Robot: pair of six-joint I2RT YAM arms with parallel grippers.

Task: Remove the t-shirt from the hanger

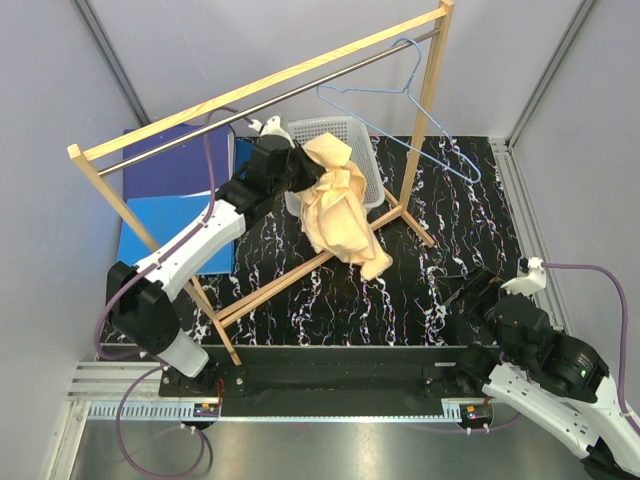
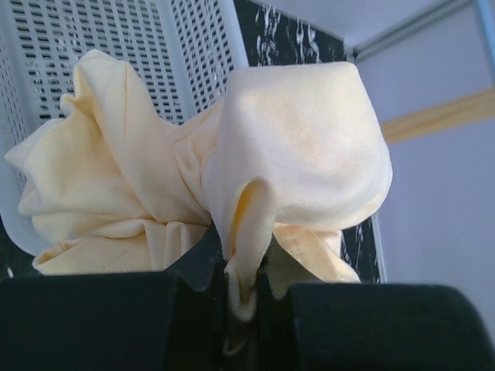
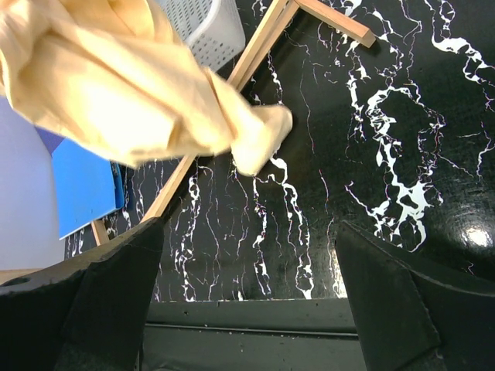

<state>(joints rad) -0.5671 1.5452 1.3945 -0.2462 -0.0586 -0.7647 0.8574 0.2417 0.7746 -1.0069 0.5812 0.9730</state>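
Note:
The pale peach t-shirt (image 1: 338, 205) hangs bunched from my left gripper (image 1: 300, 170), trailing down to the black marbled table. In the left wrist view my left gripper (image 2: 241, 290) is shut on a fold of the t-shirt (image 2: 294, 147). The light-blue hanger (image 1: 405, 105) hangs bare on the metal rail at the rack's right end, apart from the cloth. My right gripper (image 1: 478, 290) is open and empty well above the table at the near right; its wrist view shows the gripper (image 3: 247, 309) wide open and the t-shirt (image 3: 116, 85) hanging ahead.
The wooden rack (image 1: 260, 85) with its metal rail spans the table, its base bars (image 1: 300, 275) on the surface. A white perforated basket (image 1: 365, 165) sits behind the cloth. A blue folder (image 1: 170, 215) lies at the left. Grey walls enclose the cell.

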